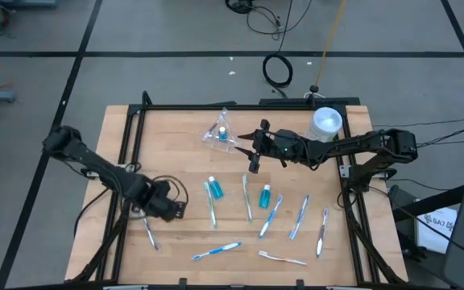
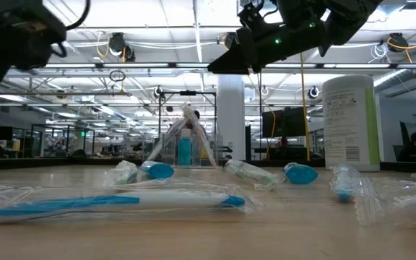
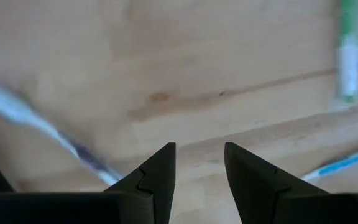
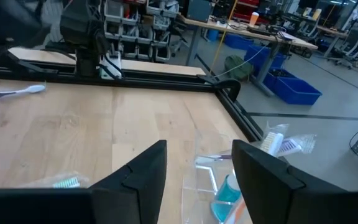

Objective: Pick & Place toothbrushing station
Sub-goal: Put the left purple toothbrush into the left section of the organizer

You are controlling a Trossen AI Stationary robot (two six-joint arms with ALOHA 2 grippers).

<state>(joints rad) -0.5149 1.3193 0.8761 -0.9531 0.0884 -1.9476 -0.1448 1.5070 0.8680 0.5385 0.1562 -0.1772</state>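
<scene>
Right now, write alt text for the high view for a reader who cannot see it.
Seen from above, toothbrushes such as the blue one and two teal bottles lie scattered on a wooden table. The right claw hangs open near a clear plastic cup holding a teal item, with a white canister behind. The left claw sits open at the table's left, by another toothbrush.

Almost no legible text. White cylindrical canister (image 2: 349,123) in the low view has a label with a green band and blocks of small dark print, too small to read. In the high view a white sheet (image 1: 436,219) on the floor at the right edge carries dark characters, partly cut off and not reliably readable. Toothbrush wrappers and teal bottles show no readable print. Wrist views: no readable text.
</scene>
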